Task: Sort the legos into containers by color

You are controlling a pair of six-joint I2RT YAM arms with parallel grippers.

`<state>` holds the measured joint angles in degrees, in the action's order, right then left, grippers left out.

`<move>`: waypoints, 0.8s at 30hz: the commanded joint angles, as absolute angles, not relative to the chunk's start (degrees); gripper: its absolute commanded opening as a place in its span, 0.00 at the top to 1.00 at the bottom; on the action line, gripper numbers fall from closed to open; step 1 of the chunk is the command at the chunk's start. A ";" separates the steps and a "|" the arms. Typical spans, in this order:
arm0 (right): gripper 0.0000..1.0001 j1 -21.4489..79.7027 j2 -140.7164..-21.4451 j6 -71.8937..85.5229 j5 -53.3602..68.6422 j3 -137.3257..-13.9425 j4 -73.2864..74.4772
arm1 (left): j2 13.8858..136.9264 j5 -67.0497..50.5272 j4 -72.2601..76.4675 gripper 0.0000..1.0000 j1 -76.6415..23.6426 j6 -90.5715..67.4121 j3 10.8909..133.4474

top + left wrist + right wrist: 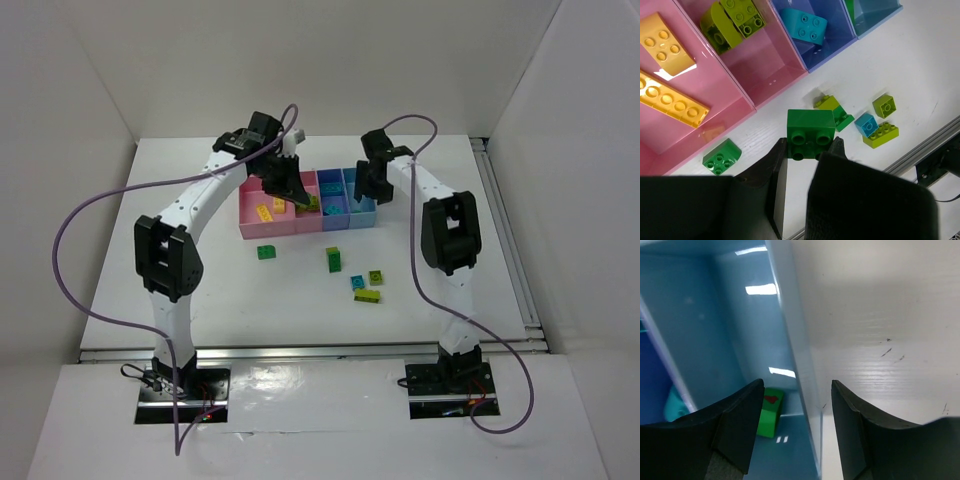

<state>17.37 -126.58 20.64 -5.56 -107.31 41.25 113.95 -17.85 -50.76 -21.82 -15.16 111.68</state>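
Observation:
My left gripper (810, 145) is shut on a dark green brick (811, 131) and holds it above the table just in front of the bins; from above the gripper (300, 198) hangs over the second pink bin (300, 222). The first pink bin (715, 95) holds two yellow bricks (672, 100). The second pink bin holds lime bricks (735, 20). The blue-violet bin (837, 42) holds two cyan bricks (804, 25). My right gripper (797, 390) is open and straddles the right wall of the light blue bin (790, 340), which holds a green brick (767, 410).
Loose bricks lie on the table in front of the bins: a dark green curved one (721, 156), a lime-and-green pair (832, 107), a small lime one (885, 106), a cyan one (866, 124) and a longer lime one (881, 135). A metal rail (935, 140) runs along the table's near edge.

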 commanded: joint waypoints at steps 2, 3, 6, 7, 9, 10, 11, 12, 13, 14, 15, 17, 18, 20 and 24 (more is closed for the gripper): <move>0.38 17.84 -129.29 17.75 -6.59 -111.44 48.86 | 116.45 -19.34 -53.00 0.94 -20.65 -13.45 115.66; 0.38 17.84 -129.81 17.75 -6.59 -111.45 49.39 | 116.46 -19.34 -53.00 0.94 -20.13 -13.45 116.27; 0.39 17.84 -130.34 17.75 -5.98 -111.45 49.39 | 116.46 -19.34 -53.00 0.94 -19.43 -13.45 116.28; 0.39 17.84 -130.95 17.75 -5.28 -111.45 49.39 | 116.98 -19.34 -53.00 0.94 -19.42 -13.45 116.28; 0.39 18.36 -132.01 17.75 -5.27 -112.84 50.00 | 116.98 -19.34 -53.00 0.94 -18.90 -13.45 116.28; 0.39 18.37 -133.40 17.75 -5.27 -113.81 50.01 | 116.98 -19.34 -53.00 0.94 -18.90 -13.45 116.28; 0.39 18.37 -134.20 17.75 -5.27 -114.86 50.53 | 116.98 -19.34 -53.00 0.94 -18.37 -13.45 116.28; 0.39 18.37 -134.82 17.75 -5.27 -116.70 50.54 | 116.98 -19.95 -53.00 0.94 -18.37 -13.45 116.28; 0.39 18.37 -135.35 17.75 -5.80 -117.68 50.54 | 116.98 -19.95 -53.00 0.94 -18.37 -13.45 116.28; 0.39 18.37 -135.87 18.36 -5.80 -118.38 50.54 | 116.98 -19.95 -53.00 0.94 -18.37 -13.45 116.28; 0.37 18.37 -136.40 19.15 -5.80 -118.91 49.23 | 116.98 -19.95 -53.00 0.94 -18.37 -13.45 116.28; 0.34 18.37 -137.02 19.69 -5.80 -119.71 47.65 | 116.98 -19.95 -53.00 0.94 -18.37 -13.45 116.28; 0.33 18.37 -137.02 20.56 -6.32 -121.10 46.77 | 116.98 -20.47 -53.00 0.94 -17.85 -13.45 116.28; 0.31 18.37 -138.25 21.80 -8.16 -122.34 45.97 | 116.98 -20.48 -53.00 0.94 -17.84 -13.45 116.28; 0.31 18.37 -136.15 23.20 -10.10 -120.77 41.84 | 116.98 -21.00 -53.00 0.94 -17.84 -13.45 116.28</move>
